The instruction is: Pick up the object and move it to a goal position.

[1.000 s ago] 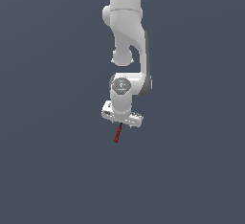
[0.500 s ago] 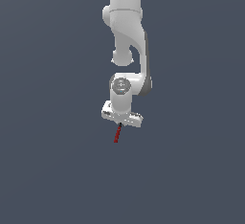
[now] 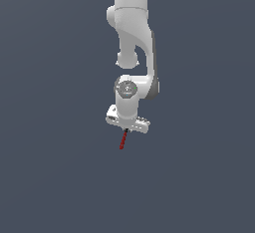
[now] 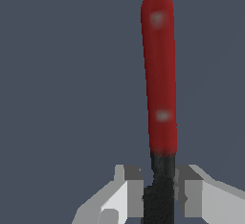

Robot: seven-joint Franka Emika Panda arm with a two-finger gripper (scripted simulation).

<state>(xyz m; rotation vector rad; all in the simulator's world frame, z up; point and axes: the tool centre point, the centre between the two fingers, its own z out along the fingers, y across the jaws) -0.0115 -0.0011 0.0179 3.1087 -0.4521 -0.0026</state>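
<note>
Wrist view: the stick (image 4: 159,84), a smooth, glossy rounded rod, red with a black base, sits clamped at its black end between the gripper (image 4: 159,192) fingers. The white arm (image 3: 133,38) hangs vertically, the stick pointing downward.

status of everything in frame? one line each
Stick: held by its black end, red end sticking out past the fingertips; in the exterior view it hangs below the gripper, slightly tilted.
Gripper: shut on the stick, fingers pressed against the black part on both sides.
Arm: reaching down from above, wrist pointed downward.
</note>
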